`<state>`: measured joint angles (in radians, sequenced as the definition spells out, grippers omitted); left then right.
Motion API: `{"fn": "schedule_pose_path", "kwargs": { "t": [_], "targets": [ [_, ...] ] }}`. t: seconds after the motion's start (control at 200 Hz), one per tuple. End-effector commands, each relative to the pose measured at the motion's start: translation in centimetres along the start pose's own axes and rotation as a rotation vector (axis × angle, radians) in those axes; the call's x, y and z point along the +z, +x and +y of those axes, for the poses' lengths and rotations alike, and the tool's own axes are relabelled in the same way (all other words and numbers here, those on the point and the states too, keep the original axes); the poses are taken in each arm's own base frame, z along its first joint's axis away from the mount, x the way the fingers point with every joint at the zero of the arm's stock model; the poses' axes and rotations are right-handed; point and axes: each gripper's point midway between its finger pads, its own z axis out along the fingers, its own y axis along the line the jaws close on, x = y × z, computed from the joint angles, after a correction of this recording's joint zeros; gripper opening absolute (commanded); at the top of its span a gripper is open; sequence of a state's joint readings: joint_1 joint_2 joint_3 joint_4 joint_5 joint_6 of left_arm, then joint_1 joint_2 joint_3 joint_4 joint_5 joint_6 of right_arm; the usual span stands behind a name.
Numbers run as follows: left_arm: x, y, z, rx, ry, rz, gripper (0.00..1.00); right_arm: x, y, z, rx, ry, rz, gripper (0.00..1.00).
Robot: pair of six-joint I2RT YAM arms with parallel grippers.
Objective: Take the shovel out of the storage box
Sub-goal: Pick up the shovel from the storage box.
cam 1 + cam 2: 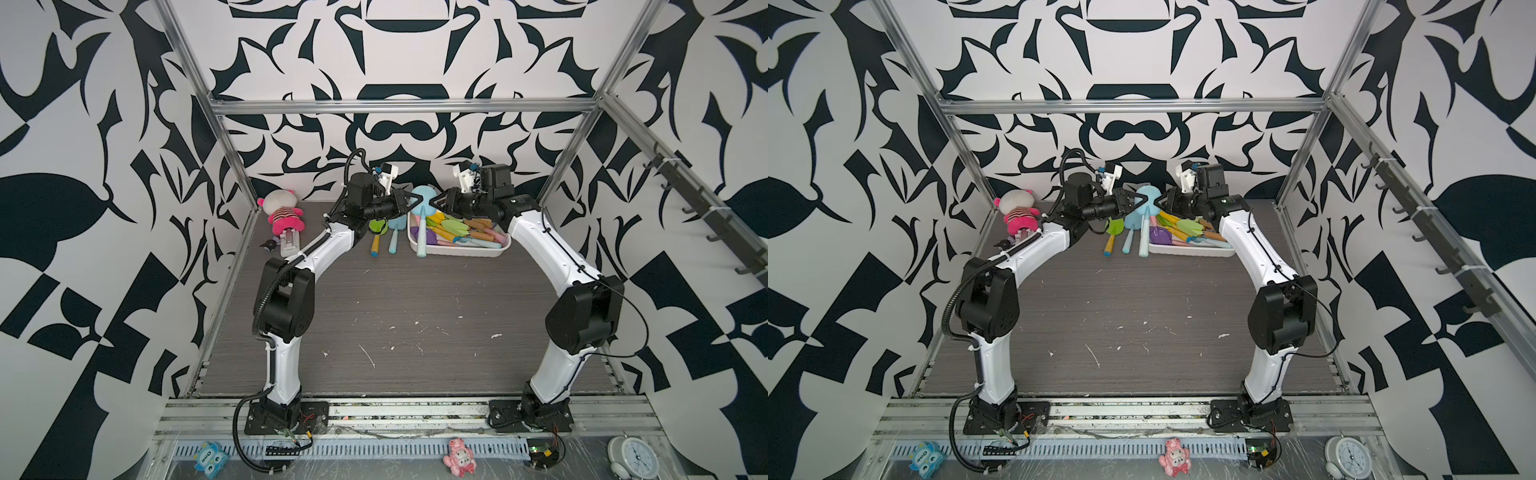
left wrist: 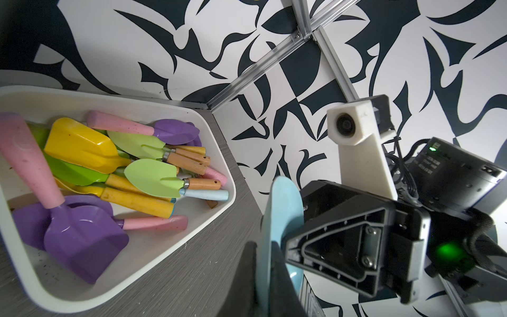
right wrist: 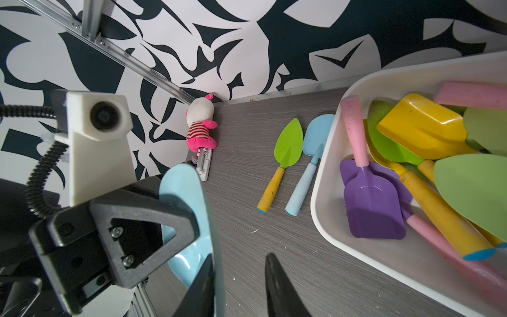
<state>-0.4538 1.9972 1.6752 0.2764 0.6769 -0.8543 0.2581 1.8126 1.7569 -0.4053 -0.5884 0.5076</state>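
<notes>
Overhead, two arms stood tip to tip above the far edge of the counter (image 1: 415,307), both at one pale blue shovel (image 1: 424,193) held upright, blade up.

Left end effector (image 1: 417,202) was clamped narrow on the blade, a pad on each face. Right end effector (image 1: 433,203) stood wider. In its wrist view one of its fingers (image 3: 277,288) was clear of the blade with bare counter in the gap, and the other lay at the blade's edge.

The shovel's handle hung down at the left end of the storage box (image 1: 457,252), which sat by the far edge, right of middle. Could not tell whether the handle's tip cleared the rim.

Counts:
- Loose on the counter, just left of the box: two, a green trowel (image 3: 288,142) and a blue spade (image 3: 318,134), side by side.
- In the box: an overlapping heap, no full count possible. Made out three purple blades (image 2: 85,247), one yellow scoop (image 3: 422,129), two pale green trowels (image 2: 153,175) with wooden handles, plus several pink and yellow handles.
- Far left corner: one plush toy (image 1: 282,210). A small white item beside it was too small to identify.
- Strip before the near edge: three, a blue owl figure (image 1: 210,457), a pink figure (image 1: 459,456) and a clock (image 1: 633,457).

The right arm hid the box's far right corner in both top views.
</notes>
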Motion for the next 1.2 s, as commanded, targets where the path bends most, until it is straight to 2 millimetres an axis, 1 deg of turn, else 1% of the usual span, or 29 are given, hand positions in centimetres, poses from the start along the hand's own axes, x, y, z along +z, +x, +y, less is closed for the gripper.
{"fn": "schedule_pose_path", "kwargs": {
  "t": [0.0, 0.065, 0.17, 0.275, 0.3, 0.335, 0.38, 0.44, 0.5, 0.595, 0.67, 0.7, 0.81, 0.865, 0.94, 0.965, 1.07, 1.195],
  "targets": [
    [-0.6, -1.0, -3.5, 0.046, 0.086, -0.015, 0.0, -1.4, -1.6, 2.4, -0.036, -0.061, -0.065, 0.22],
    [-0.4, -0.8, -3.2, 0.038, 0.083, -0.011, 0.0, -1.6, -1.4, 2.6, -0.029, -0.068, -0.064, 0.15],
    [-0.3, -0.8, -3.1, 0.034, 0.088, -0.008, 0.0, -1.7, -1.3, 2.9, -0.017, -0.084, -0.062, 0.09],
    [-0.2, -0.8, -3.1, 0.03, 0.09, -0.006, 0.0, -2.2, -1.3, 3.2, -0.013, -0.085, -0.069, 0.0],
    [-0.2, -0.9, -3.0, 0.029, 0.087, -0.009, 0.0, -2.3, -1.4, 3.2, -0.014, -0.08, -0.074, 0.0],
    [-0.1, -0.8, -2.9, 0.025, 0.084, -0.01, 0.03, -2.5, -1.4, 3.2, -0.013, -0.072, -0.08, 0.0],
    [-0.2, -1.0, -2.9, 0.027, 0.08, -0.019, 0.17, -2.8, -1.5, 3.0, -0.007, -0.056, -0.091, 0.0],
    [-0.3, -1.0, -2.7, 0.024, 0.07, -0.035, 0.27, -3.2, -1.5, 2.9, 0.005, -0.033, -0.111, 0.0],
    [-0.6, -1.1, -2.5, 0.023, 0.047, -0.052, 0.49, -3.8, -1.8, 2.6, 0.019, -0.001, -0.142, 0.0],
    [-1.5, -1.3, -1.8, 0.035, -0.021, -0.075, 0.67, -4.7, -2.2, 2.0, 0.046, 0.06, -0.177, 0.0],
    [-2.4, -1.2, -1.5, 0.062, -0.085, -0.095, 0.74, -5.3, -2.3, 1.5, 0.065, 0.115, -0.193, 0.0],
    [-2.8, -1.1, -1.6, 0.076, -0.109, -0.094, 0.77, -5.4, -2.3, 1.3, 0.07, 0.132, -0.196, 0.0],
    [-3.9, 0.3, -1.7, 0.166, -0.228, -0.06, 0.78, -5.6, -2.1, 0.5, 0.091, 0.195, -0.193, 0.0],
    [-4.3, 1.4, -2.2, 0.232, -0.283, -0.038, 0.79, -5.5, -2.0, 0.2, 0.099, 0.217, -0.189, 0.0],
    [-4.7, 2.9, -2.3, 0.297, -0.348, 0.0, 0.79, -5.3, -2.0, -0.2, 0.107, 0.237, -0.185, 0.0],
    [-4.7, 3.5, -2.4, 0.317, -0.36, 0.019, 0.79, -5.2, -2.0, -0.3, 0.112, 0.241, -0.186, 0.0],
    [-4.6, 6.1, -1.9, 0.375, -0.423, 0.096, 0.79, -4.8, -2.0, -0.5, 0.124, 0.249, -0.187, 0.0],
    [-3.8, 8.9, -1.7, 0.441, -0.458, 0.172, 0.77, -4.3, -2.0, -0.5, 0.125, 0.259, -0.181, 0.0]
  ]
}}
